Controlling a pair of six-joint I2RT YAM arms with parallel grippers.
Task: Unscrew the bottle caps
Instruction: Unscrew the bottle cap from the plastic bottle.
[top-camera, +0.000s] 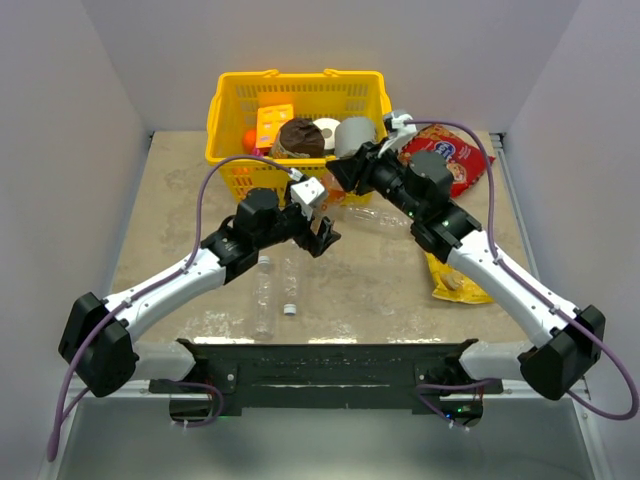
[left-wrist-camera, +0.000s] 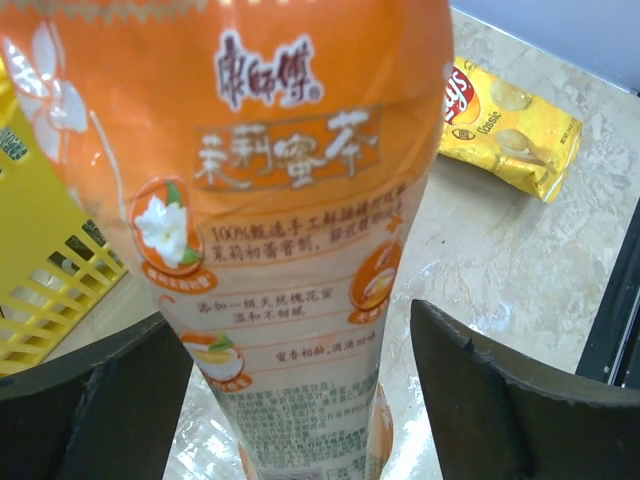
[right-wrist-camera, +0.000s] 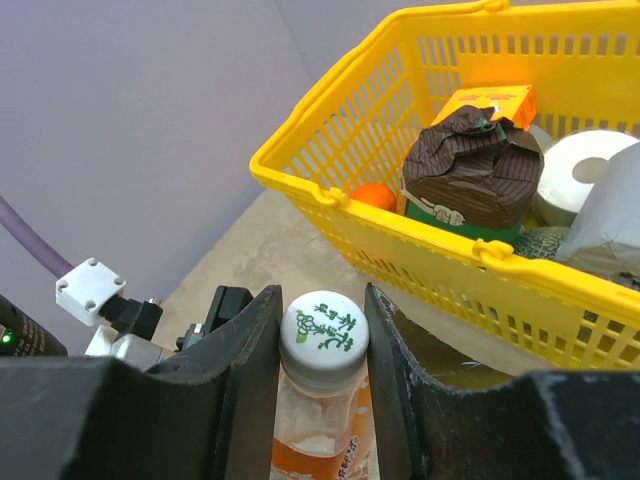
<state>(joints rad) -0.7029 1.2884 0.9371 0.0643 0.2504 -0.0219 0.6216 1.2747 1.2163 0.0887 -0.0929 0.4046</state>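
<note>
Near the basket, the orange bottle stands upright between the spread jaws of the left gripper; the right gripper pinches its cap. Step in hand: unscrewing this cap. Next, probably, the body needs clamping before the twist.

Top and base of the orange-labelled plastic drink bottle cut off by upper and lower frame edges, its fine print unreadable, white green-printed screw cap with sides hidden by black fingers of the right gripper, yellow crisp packet at right centre partly under the right arm
</note>
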